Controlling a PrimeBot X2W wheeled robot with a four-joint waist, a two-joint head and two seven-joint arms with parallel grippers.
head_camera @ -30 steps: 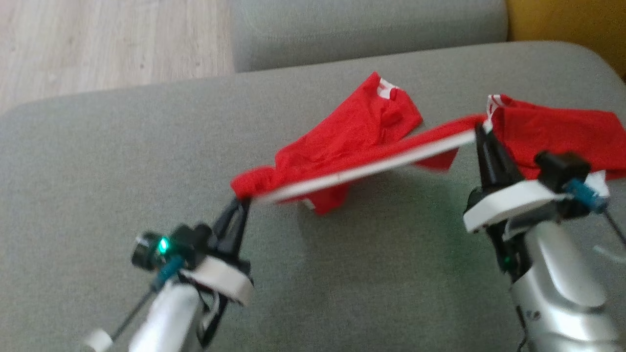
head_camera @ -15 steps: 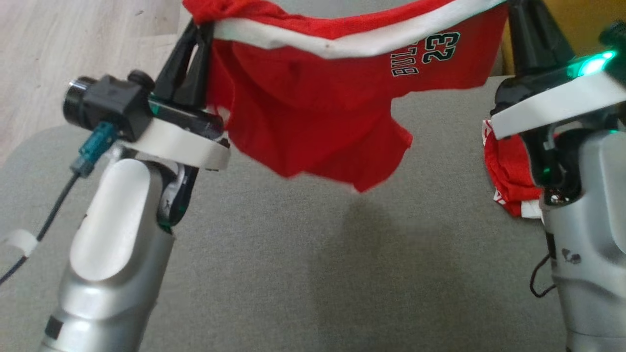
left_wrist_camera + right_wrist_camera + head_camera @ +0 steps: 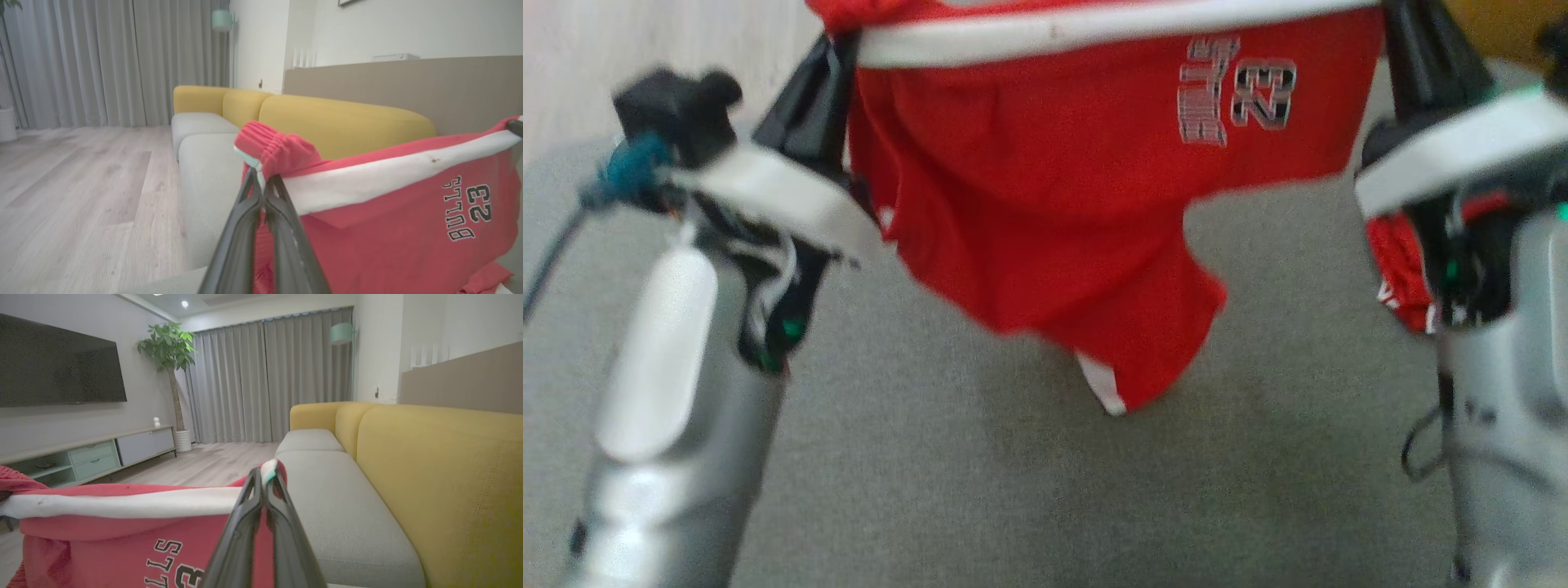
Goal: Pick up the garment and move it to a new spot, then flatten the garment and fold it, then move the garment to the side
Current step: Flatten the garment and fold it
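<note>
Above the grey sofa seat (image 3: 980, 490) the red shorts (image 3: 1045, 204) hang stretched along the white side stripe, left hand (image 3: 836, 57) and right hand (image 3: 1403, 41) each clamped on one end; pulling wider could slip a thin pinch, dropping that side

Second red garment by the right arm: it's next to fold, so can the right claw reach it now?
Probably not yet. The right claw is shut on the red shorts, stretched taut to the left claw. The second garment lies down by its wrist; it must let go first.
</note>
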